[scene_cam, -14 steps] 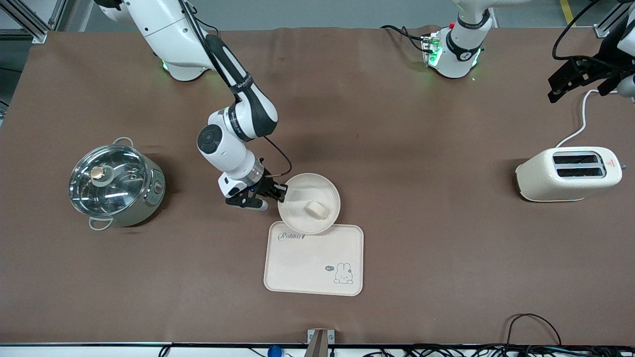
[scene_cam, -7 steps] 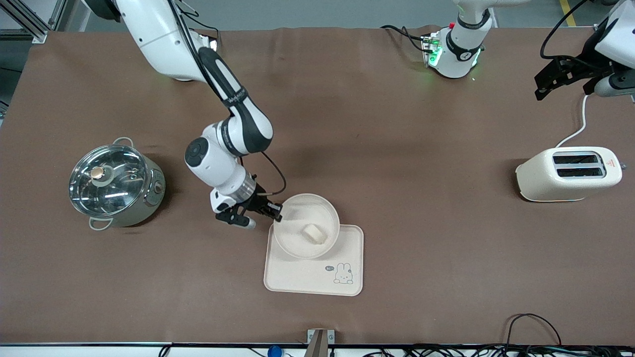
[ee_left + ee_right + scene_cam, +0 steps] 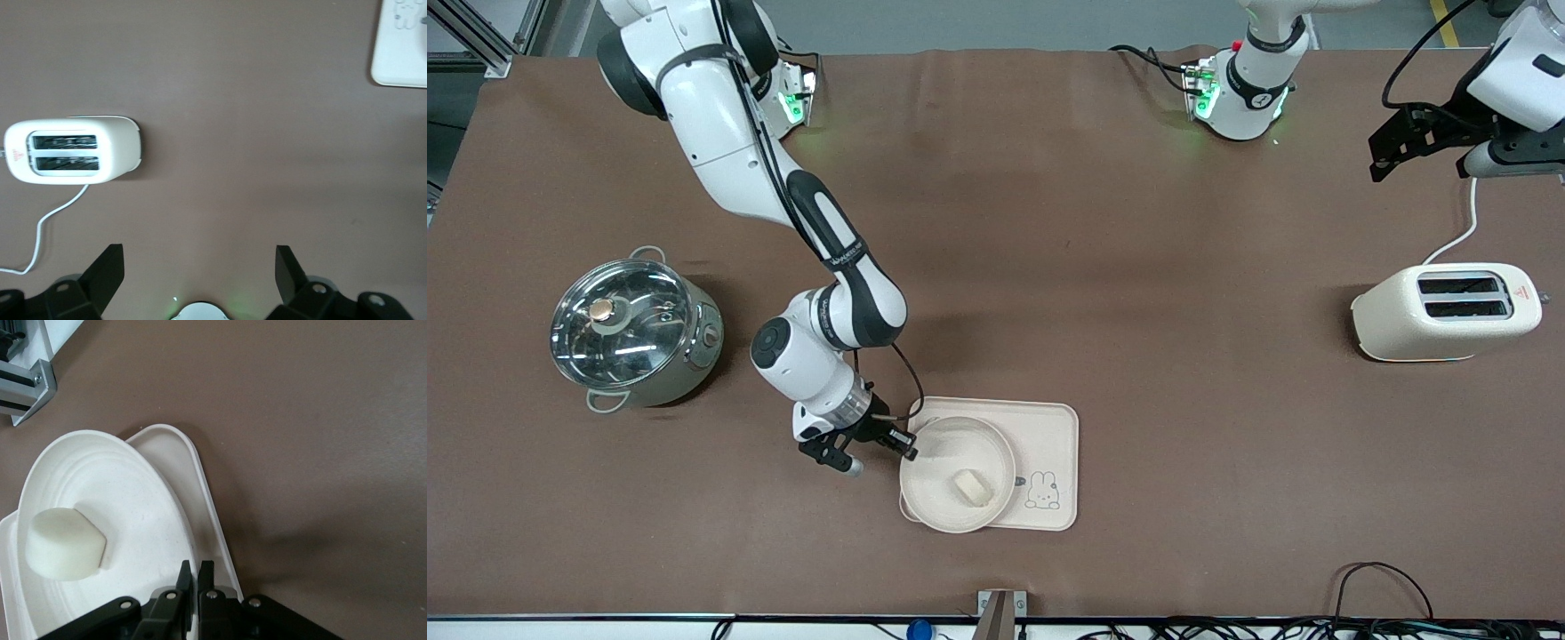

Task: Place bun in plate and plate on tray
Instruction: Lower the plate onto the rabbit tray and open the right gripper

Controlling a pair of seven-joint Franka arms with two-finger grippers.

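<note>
The round cream plate (image 3: 943,498) is over the rectangular tray (image 3: 1049,427), at the corner toward the right arm's end and nearest the front camera, its edge overhanging the tray's rim. The pale bun (image 3: 970,486) sits in the plate. My right gripper (image 3: 907,447) is shut on the plate's rim. In the right wrist view the plate (image 3: 127,513) holds the bun (image 3: 63,543), the tray (image 3: 200,480) lies under it, and the gripper (image 3: 196,573) pinches the rim. My left gripper (image 3: 1418,142) is open and empty, waiting above the table near the toaster; in its own view it (image 3: 199,273) shows spread wide.
A steel pot with a glass lid (image 3: 633,329) stands toward the right arm's end. A cream toaster (image 3: 1445,311) with a white cord stands toward the left arm's end, also in the left wrist view (image 3: 72,150). Cables run along the table's near edge.
My right gripper has carried the plate with the bun from beside the tray's farther edge to over the tray, toward the front camera. The left gripper drifted slightly.
</note>
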